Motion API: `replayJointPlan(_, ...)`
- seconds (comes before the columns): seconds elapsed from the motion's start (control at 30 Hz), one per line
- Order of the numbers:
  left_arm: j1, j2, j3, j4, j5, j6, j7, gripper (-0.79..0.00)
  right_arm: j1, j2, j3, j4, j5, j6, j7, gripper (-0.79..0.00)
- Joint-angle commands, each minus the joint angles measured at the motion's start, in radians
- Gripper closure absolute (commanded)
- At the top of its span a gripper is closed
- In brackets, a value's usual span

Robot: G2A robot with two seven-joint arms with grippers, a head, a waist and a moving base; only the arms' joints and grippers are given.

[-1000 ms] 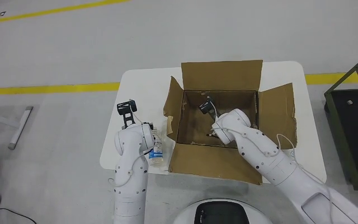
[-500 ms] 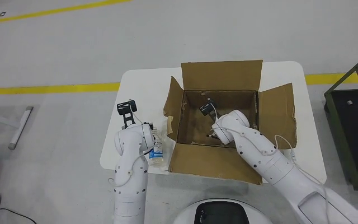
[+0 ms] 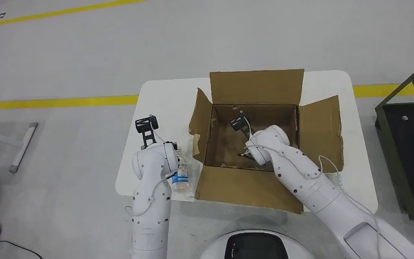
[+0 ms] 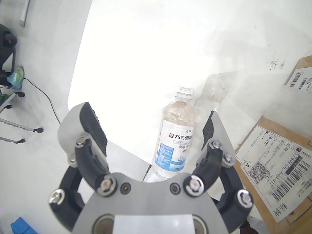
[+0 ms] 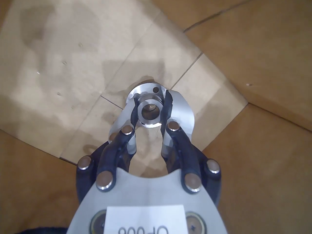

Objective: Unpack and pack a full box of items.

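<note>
Box (image 3: 255,84) lies open on the desk (image 3: 162,97); inside we see our right jaws clamped on a metal ring (image 5: 143,91), left jaws gaping wide near a bottle (image 4: 174,135).

White tabletop (image 3: 162,103), rounded corners. Open cardboard box (image 3: 255,84) sits on it from centre out toward 3 o'clock, all four flaps splayed outward. Clear bottle (image 3: 182,176) with a blue-and-white label at 8 o'clock, just beside the box's near-left corner.
</note>
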Motion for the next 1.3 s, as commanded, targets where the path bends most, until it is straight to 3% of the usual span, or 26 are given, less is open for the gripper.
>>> replayJointPlan(0.0,0.0,0.0,0.0,0.0,0.0,0.0,0.0,-0.785,-0.012,0.004,0.028,-0.044,0.008,0.008,-0.012,0.0)
replayJointPlan(0.23,0.0,0.0,0.0,0.0,0.0,0.0,0.0,-0.785,-0.132,0.027,0.226,-0.291,0.223,-0.009,-0.153,0.0)
replayJointPlan(0.4,0.0,0.0,0.0,0.0,0.0,0.0,0.0,-0.785,-0.274,0.043,0.408,-0.465,0.517,-0.108,-0.303,0.0)
replayJointPlan(0.53,0.0,0.0,0.0,0.0,0.0,0.0,0.0,-0.785,-0.358,0.053,0.503,-0.514,0.683,-0.191,-0.363,0.0)
replayJointPlan(1.07,0.0,0.0,0.0,0.0,0.0,0.0,0.0,-0.785,-0.386,0.063,0.515,-0.517,0.67,-0.224,-0.36,0.0)
replayJointPlan(1.27,0.0,0.0,0.0,0.0,0.0,0.0,0.0,-0.785,-0.411,0.069,0.547,-0.587,0.731,-0.235,-0.429,0.0)
